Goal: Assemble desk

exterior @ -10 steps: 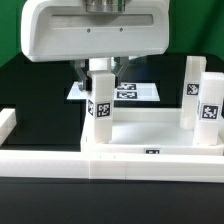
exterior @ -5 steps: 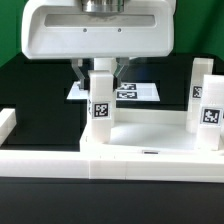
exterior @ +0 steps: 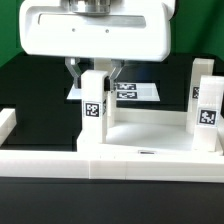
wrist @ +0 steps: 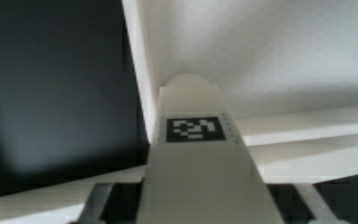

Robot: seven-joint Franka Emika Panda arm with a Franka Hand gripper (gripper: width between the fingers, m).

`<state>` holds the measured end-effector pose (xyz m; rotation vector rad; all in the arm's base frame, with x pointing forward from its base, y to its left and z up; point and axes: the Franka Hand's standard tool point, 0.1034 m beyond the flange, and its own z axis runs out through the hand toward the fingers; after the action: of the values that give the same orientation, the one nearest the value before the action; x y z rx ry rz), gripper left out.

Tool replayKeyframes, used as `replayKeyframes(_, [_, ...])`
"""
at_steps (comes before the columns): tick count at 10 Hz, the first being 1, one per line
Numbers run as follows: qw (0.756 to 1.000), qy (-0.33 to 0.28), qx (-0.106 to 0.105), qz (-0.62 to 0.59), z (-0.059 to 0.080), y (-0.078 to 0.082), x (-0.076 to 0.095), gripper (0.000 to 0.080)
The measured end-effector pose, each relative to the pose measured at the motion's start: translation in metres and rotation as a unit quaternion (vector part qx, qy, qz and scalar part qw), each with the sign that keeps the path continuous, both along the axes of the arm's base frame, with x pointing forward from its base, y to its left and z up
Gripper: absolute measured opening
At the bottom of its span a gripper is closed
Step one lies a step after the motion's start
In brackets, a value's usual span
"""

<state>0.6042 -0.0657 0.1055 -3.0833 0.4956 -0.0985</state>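
Nearest in the exterior view: long white border rail (exterior: 45, 158) running across the front of the black desk (exterior: 30, 85), with a short raised end at that view's left. Just behind the rail sits the desk top (exterior: 150, 135), a white tray with a raised rim, lying flat and pressed up against the rail. On the exterior view's right, two tagged legs stand upright at the tray's far right end: one nearer leg (exterior: 208, 115) and one right behind it (exterior: 200, 82), both showing black-and-white tags. Left of centre, a third leg (exterior: 94, 112) stands upright over the tray's left end, tag facing the camera; its foot is at the tray corner, but seating in the socket can't be confirmed from here. End effector (exterior: 94, 75) comes straight down from above, big white boxy body filling the top of the frame, fingers (exterior: 74, 72) partly closed either side of that leg's upper end and gripping it. Wrist view agrees: leg (wrist: 197, 150) runs away from the camera between dark fingers at the frame edge, tag visible, white tray beyond, black surface to one side. Farthest back, flat on the desk behind the held leg, lies the marker board (exterior: 135, 92).
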Motion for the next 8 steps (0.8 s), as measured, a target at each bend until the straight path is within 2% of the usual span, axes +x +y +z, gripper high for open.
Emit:
replayKeyframes(3, [0.995,0.01,0.002,-0.103,0.0005,-0.0024,-0.0035,0.0314])
replayKeyframes(6, [0.994,0.01,0.001,-0.107,0.0006,-0.0027,-0.0035,0.0323])
replayKeyframes(7, [0.994,0.008,0.002,-0.105,0.0032,0.0003,-0.0024,0.0501])
replayKeyframes(8, [0.995,0.005,0.004,-0.102,0.0089,0.0042,-0.001,0.0602])
